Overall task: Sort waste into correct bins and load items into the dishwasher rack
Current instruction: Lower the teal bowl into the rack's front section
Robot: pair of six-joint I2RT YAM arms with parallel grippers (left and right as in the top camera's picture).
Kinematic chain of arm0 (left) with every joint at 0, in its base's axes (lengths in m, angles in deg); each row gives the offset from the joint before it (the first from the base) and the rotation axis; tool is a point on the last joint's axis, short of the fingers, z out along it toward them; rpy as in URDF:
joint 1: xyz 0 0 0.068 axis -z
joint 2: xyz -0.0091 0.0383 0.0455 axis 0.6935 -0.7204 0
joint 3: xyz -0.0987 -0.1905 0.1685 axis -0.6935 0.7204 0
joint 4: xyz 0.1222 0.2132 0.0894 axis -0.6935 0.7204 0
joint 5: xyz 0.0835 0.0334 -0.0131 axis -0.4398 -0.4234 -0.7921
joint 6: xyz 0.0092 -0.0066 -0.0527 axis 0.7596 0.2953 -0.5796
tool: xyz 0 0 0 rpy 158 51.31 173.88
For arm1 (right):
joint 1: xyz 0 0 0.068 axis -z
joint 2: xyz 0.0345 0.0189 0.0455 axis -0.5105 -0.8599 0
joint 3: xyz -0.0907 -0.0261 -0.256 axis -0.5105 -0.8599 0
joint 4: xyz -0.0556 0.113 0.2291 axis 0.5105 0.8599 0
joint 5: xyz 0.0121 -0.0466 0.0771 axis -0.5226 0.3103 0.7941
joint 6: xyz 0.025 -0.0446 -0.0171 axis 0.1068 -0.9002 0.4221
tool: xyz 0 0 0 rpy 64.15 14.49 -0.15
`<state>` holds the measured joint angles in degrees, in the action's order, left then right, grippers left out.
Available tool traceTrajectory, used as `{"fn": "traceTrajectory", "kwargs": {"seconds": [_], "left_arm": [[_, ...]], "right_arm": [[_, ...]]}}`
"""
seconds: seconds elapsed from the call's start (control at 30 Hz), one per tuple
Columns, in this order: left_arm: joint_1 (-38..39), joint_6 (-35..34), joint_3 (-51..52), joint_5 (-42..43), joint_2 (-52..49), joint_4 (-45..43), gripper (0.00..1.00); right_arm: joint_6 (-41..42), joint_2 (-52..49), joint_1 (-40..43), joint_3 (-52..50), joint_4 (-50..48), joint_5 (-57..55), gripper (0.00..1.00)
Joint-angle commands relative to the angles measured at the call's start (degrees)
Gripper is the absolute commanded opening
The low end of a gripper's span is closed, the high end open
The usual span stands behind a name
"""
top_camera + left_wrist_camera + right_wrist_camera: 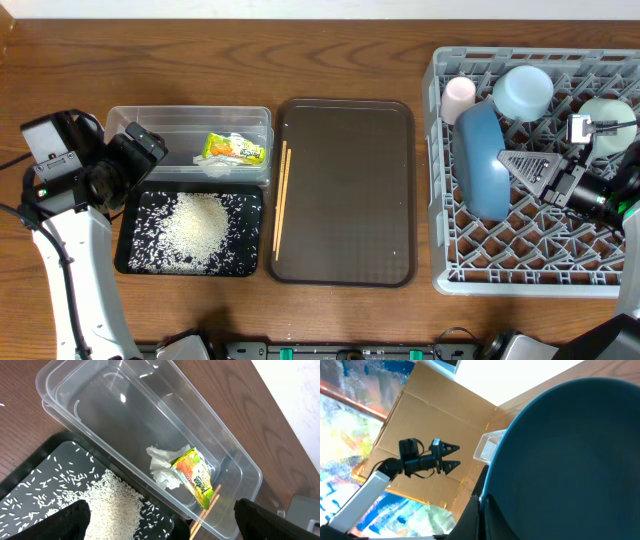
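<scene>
Blue bowl (482, 160) on edge in rack (530, 284)

Left side of the worktop (330, 60): the tub (190, 118) sits at the back, wrapper (195, 477) and tissue (161, 466) touching inside it. Directly in front of it, the shallow tray (125, 262) holds the rice (195, 228). In the middle lies the serving tray (350, 190), chopsticks (281, 195) along its left edge. On the right is the rack (445, 270): cup (458, 98) back left, small bowl (523, 90) beside it, large bowl (483, 165) on edge in front.
</scene>
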<state>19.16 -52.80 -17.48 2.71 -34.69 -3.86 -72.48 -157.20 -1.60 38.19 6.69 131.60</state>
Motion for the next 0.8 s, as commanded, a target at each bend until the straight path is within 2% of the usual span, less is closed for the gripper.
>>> {"fn": "traceTrajectory", "kwargs": {"seconds": [0.0,0.4,0.73,0.77], "left_arm": [[-0.31,-0.31,-0.98,-0.11,-0.13,0.20,0.95],[-0.31,-0.31,-0.98,-0.11,-0.13,0.20,0.95],[-0.31,-0.31,-0.98,-0.11,-0.13,0.20,0.95],[-0.31,-0.31,-0.98,-0.11,-0.13,0.20,0.95]], "right_arm": [[-6.05,-0.26,0.04,-0.63,0.50,3.76,0.01],[-7.43,-0.28,11.30,-10.69,-3.34,3.74,0.01],[-6.34,-0.26,21.77,-11.65,-2.97,3.74,0.02],[-6.34,-0.26,22.77,-11.65,-2.99,3.72,0.05]]}}
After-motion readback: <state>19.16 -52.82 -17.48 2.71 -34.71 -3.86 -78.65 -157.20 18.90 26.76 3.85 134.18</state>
